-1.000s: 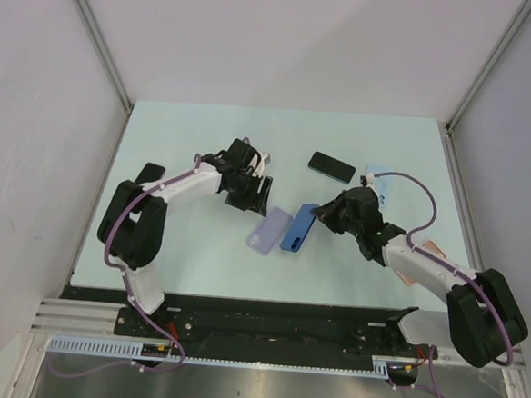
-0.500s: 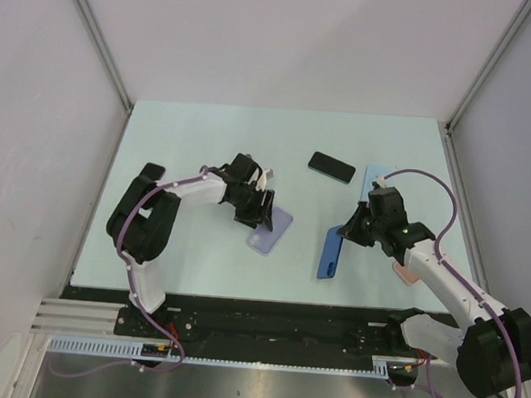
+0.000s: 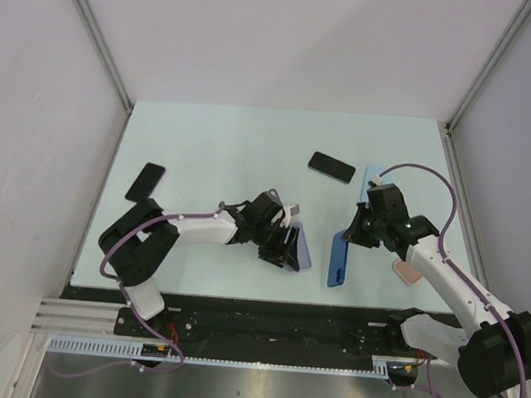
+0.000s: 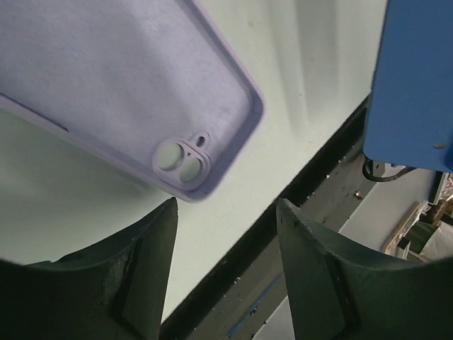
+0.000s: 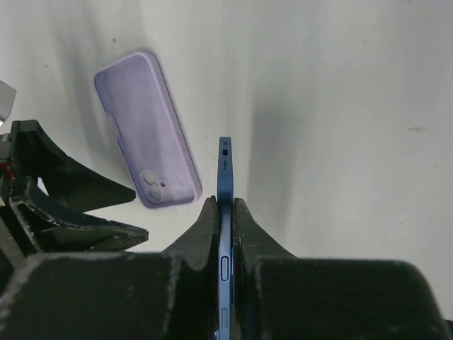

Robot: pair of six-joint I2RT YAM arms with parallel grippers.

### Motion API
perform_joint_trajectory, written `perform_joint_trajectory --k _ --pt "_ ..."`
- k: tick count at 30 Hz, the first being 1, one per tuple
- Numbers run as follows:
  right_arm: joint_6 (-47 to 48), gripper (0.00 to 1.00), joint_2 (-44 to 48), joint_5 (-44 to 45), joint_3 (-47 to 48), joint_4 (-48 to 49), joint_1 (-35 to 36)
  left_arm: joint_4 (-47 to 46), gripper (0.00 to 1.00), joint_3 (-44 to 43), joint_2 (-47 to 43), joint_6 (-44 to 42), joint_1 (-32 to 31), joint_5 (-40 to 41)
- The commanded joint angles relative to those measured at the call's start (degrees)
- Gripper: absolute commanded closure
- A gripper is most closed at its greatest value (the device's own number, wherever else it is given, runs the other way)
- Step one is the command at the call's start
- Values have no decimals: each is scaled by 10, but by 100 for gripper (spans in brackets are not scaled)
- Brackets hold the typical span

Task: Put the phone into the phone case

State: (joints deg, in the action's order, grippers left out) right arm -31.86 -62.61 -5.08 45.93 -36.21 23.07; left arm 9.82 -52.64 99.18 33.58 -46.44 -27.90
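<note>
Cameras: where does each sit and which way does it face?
Top external: high behind the robot, looking down on the table; left arm and right arm show.
Left wrist: on the left arm, facing down at the purple case; open left tool frames the bottom.
Right wrist: looking along the right tool, shut on the blue phone.
Both wrist views share case and phone.

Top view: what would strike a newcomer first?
A blue phone is clamped in the right fingers, at the front right of the table. Just left of it a lilac case lies flat, with the left fingers open next to it.
</note>
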Motion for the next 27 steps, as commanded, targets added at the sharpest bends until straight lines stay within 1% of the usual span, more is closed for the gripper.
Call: perform_joint_trajectory --k 1,2,3,4,5,6,7,8,9,10,11,12,15,16,21,22,27 --pt "9 100 3 42 50 -17 36 -21 36 2 -71 47 -1 30" --pt "7 100 -10 73 70 -22 50 -7 35 -1 -90 43 5 67" --pt "6 100 -18 88 81 -34 76 18 33 -4 -101 33 10 84" --pt "4 100 -29 106 96 -42 93 28 29 -3 -114 28 15 104" --pt "2 100 -55 137 123 -51 108 47 26 -1 -137 24 27 138" --pt "1 100 -72 149 140 -68 136 55 24 7 -148 19 34 156" --pt "0 100 -87 158 155 -76 146 62 17 12 -159 18 41 171" --pt "0 100 -102 174 170 -83 157 66 12 19 -172 17 56 181" --pt "-2 100 -136 183 204 -99 169 74 8 27 -196 17 63 201" --pt "-3 100 -155 192 221 -109 194 76 2 45 -211 17 71 208" --pt "-3 100 -176 218 242 -119 208 77 1 56 -224 18 85 214" --pt "-3 100 -213 230 278 -139 219 79 0 67 -251 23 91 226" --pt "2 100 -271 252 331 -165 252 99 0 100 -288 33 112 269" --pt "7 100 -308 256 363 -171 259 105 0 113 -309 35 117 276" --pt "21 100 -409 301 457 -220 279 119 0 150 -356 39 166 275" --pt "23 100 -441 306 486 -228 279 119 0 154 -368 39 174 274" --pt "40 100 -503 336 541 -263 290 117 0 172 -396 55 187 273"
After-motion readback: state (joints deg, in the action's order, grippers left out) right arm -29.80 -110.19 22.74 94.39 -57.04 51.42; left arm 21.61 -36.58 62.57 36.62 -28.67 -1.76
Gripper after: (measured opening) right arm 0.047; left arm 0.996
